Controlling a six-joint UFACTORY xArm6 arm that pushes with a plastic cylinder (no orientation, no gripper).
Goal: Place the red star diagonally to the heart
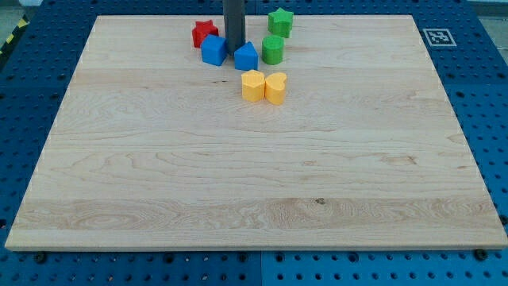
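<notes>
The red star (203, 32) lies near the view's top, left of centre. The yellow heart (276, 87) lies lower and to the right, touching a second yellow block (252, 85) on its left. My tip (234, 51) stands between two blue blocks: one (213, 50) on its left, just below the red star, and one (246, 56) on its right. The tip is right of and slightly below the red star, apart from it.
A green star (280, 21) lies at the top, with a green rounded block (273, 49) below it. The wooden board (254, 175) rests on a blue perforated table. A marker tag (437, 36) sits at the board's top right.
</notes>
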